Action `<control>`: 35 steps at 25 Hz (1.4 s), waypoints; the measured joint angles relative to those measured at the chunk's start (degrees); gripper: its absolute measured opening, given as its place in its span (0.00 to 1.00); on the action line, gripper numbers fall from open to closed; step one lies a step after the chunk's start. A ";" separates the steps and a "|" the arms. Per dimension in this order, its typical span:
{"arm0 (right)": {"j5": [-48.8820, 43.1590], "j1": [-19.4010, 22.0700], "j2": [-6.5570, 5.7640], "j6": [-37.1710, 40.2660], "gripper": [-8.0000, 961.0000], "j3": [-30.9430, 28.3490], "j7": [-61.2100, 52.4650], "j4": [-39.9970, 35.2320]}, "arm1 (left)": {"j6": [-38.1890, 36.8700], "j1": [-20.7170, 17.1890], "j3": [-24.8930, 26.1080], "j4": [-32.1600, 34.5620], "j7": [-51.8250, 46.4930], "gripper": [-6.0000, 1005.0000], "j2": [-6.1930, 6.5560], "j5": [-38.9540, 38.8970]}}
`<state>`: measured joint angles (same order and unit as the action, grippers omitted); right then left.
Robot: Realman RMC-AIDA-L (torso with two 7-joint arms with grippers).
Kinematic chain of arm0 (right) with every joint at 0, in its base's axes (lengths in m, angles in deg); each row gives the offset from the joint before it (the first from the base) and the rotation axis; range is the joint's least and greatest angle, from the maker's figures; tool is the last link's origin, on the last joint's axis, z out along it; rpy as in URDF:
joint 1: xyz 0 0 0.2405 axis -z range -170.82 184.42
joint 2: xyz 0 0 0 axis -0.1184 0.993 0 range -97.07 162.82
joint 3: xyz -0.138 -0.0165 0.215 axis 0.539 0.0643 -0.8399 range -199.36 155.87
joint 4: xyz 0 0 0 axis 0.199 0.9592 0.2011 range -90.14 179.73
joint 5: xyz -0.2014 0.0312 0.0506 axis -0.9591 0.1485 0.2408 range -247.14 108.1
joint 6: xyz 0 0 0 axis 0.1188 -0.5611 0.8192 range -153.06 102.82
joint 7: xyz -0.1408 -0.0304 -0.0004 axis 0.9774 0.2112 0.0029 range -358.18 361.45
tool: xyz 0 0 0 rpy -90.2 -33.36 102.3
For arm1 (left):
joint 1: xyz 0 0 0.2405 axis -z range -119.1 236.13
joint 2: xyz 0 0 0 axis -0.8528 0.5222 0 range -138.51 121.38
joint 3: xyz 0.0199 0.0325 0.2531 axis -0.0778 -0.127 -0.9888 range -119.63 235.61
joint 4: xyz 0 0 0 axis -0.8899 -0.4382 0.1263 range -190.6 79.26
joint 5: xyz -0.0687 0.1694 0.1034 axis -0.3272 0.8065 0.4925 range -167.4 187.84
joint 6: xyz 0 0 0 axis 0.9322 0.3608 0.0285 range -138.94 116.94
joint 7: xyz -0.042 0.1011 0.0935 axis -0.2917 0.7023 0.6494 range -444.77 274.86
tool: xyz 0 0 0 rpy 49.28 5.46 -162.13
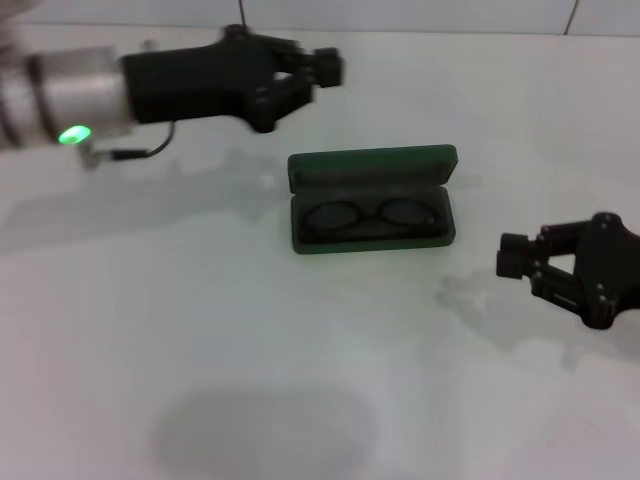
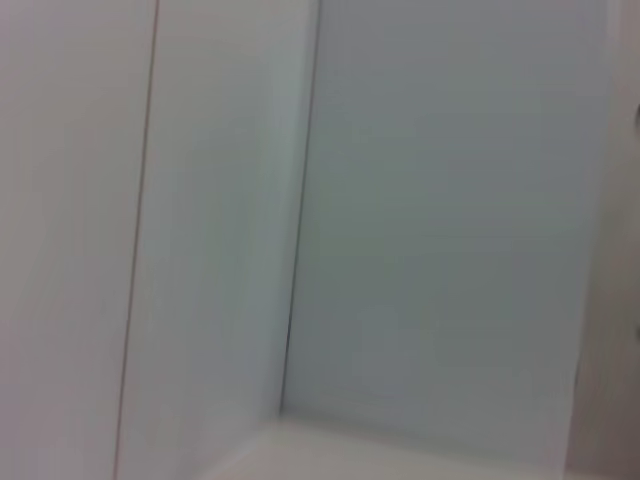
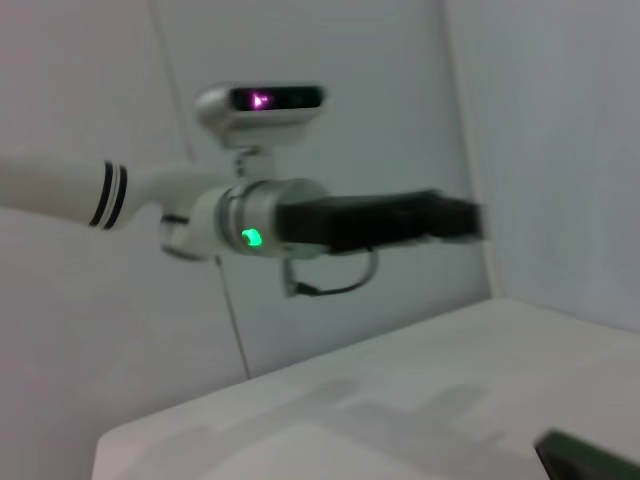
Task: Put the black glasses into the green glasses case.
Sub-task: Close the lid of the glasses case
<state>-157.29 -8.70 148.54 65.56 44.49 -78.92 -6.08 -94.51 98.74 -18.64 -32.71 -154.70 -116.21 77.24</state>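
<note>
The green glasses case [image 1: 372, 166] lies open in the middle of the white table [image 1: 200, 330], its lid standing up at the back. The black glasses [image 1: 375, 213] rest inside its lower half, lenses side by side. My left gripper [image 1: 327, 68] hovers above the table behind and to the left of the case, shut and holding nothing. It also shows in the right wrist view as the left gripper [image 3: 470, 218], raised in the air. My right gripper [image 1: 512, 257] sits low to the right of the case, shut and empty. A corner of the case [image 3: 590, 462] shows in the right wrist view.
The left wrist view shows only pale wall panels [image 2: 440, 200] and a bit of table edge. The robot's left arm [image 3: 120, 190] appears in the right wrist view. A tiled wall stands behind the table.
</note>
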 joint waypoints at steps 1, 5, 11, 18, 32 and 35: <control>0.03 0.28 0.02 0.10 0.17 -0.31 0.23 1.19 | 3.02 2.21 -0.01 0.08 -2.57 0.07 -0.27 3.55; 0.13 0.10 0.08 0.14 0.17 -0.64 0.97 5.89 | 12.00 7.48 0.03 0.65 -7.09 0.10 -2.53 14.13; 0.36 -0.13 0.07 -0.87 0.18 -0.74 2.29 9.31 | 20.75 9.18 0.05 1.20 -9.39 0.24 -5.62 21.02; 0.53 -1.65 -0.05 -2.29 0.18 -0.79 2.98 10.50 | 24.67 9.17 0.08 1.24 -10.40 0.28 -7.57 26.08; 0.34 -2.27 -0.02 -3.17 0.18 -0.71 3.09 11.48 | 25.96 8.56 -0.21 1.31 -10.18 0.26 -9.24 26.86; 0.38 -2.19 -0.07 -3.17 0.18 -0.73 3.10 11.54 | 25.88 8.52 -0.24 1.35 -10.16 0.24 -9.46 26.93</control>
<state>-156.91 -10.89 148.47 62.39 43.76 -75.82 5.45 -68.63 107.26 -18.89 -31.35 -164.86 -125.67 104.17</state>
